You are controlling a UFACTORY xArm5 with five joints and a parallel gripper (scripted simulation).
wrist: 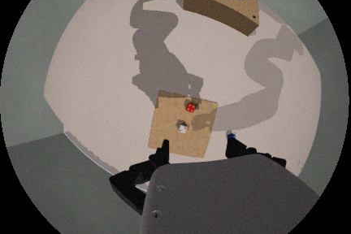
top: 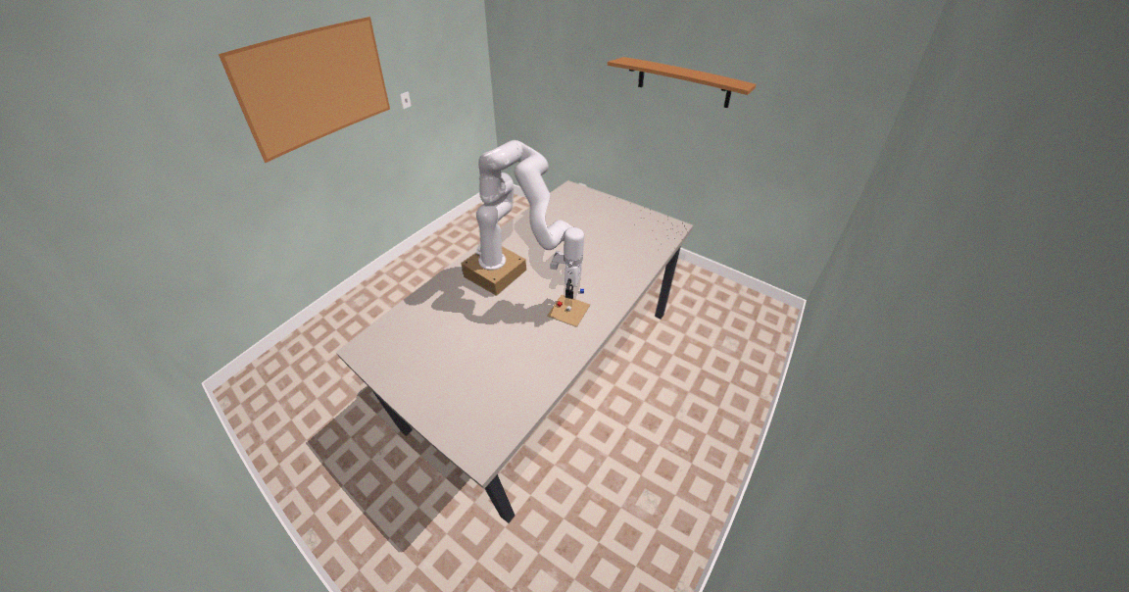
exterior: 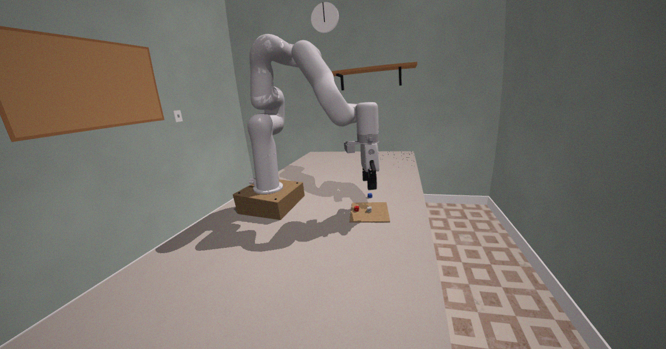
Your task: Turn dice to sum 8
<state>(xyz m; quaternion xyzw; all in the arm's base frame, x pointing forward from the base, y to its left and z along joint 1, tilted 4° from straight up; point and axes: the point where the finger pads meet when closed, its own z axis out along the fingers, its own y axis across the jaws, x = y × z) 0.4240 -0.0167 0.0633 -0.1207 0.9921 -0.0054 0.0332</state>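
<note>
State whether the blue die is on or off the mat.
Off: the blue die rests on the table beyond the mat; the red and white dice lie on it.

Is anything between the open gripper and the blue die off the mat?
Nothing visible: the gripper hangs open above and to one side of the blue die, with only air between; the mat lies just beside it.

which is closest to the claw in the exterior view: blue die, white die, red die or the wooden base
1. blue die, below and to one side of the open claw, off the mat
2. white die, on the mat
3. red die, mat's base-side edge
4. wooden base, far off
</note>
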